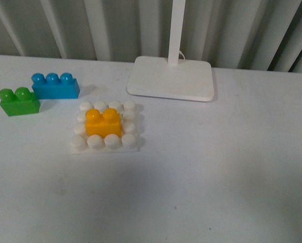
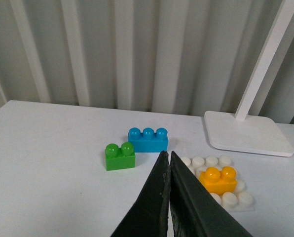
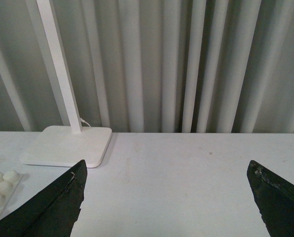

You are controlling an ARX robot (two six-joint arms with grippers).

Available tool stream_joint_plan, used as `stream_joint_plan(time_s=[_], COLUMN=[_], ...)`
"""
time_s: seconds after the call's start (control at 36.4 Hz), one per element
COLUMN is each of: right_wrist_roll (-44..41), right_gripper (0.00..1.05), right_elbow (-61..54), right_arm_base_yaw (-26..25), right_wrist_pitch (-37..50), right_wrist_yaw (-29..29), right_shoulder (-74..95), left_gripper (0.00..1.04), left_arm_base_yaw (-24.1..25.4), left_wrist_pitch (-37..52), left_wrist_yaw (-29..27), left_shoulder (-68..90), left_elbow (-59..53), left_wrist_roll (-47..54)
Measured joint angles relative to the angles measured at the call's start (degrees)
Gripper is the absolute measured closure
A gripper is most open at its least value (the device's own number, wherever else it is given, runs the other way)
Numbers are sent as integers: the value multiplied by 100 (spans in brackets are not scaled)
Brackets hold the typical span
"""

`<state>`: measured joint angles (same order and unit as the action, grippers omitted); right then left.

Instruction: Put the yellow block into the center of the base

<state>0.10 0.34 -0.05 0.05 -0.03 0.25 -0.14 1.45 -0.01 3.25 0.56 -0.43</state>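
Observation:
The yellow block (image 1: 103, 123) sits upright on the middle studs of the white studded base (image 1: 105, 144), a ring of white studs showing around it. The left wrist view shows the same yellow block (image 2: 218, 180) on the base (image 2: 236, 200), just beyond and to one side of my left gripper (image 2: 167, 154), whose black fingers are pressed together with nothing between them. My right gripper (image 3: 166, 165) is wide open over bare table, holding nothing; only a corner of the base (image 3: 1, 187) shows beside it. Neither gripper appears in the front view.
A green two-stud brick (image 1: 19, 101) and a blue three-stud brick (image 1: 54, 86) lie at the left rear of the base. A white lamp stand (image 1: 171, 78) with a pole stands behind it. A ribbed grey wall backs the white table.

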Motion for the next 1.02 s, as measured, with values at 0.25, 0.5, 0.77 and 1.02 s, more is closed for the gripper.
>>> stream_joint_plan(time_s=[0.25, 0.5, 0.77, 1.02], right_wrist_roll=[0, 0, 0, 0], right_gripper=[9, 9, 9, 9], right_elbow=[0, 0, 0, 0], right_arm_base_yaw=[0, 0, 0, 0], right_wrist_pitch=[0, 0, 0, 0], right_wrist_yaw=[0, 0, 0, -2], right_shoulder=[0, 0, 0, 0], left_gripper=[101, 101, 101, 101], left_arm_base_yaw=[0, 0, 0, 0], left_wrist_pitch=[-133, -133, -133, -133], left_wrist_yaw=[0, 0, 0, 0], left_shoulder=[-295, -295, -295, -295], left_elbow=[0, 0, 0, 0], left_wrist_roll=[0, 2, 2, 0])
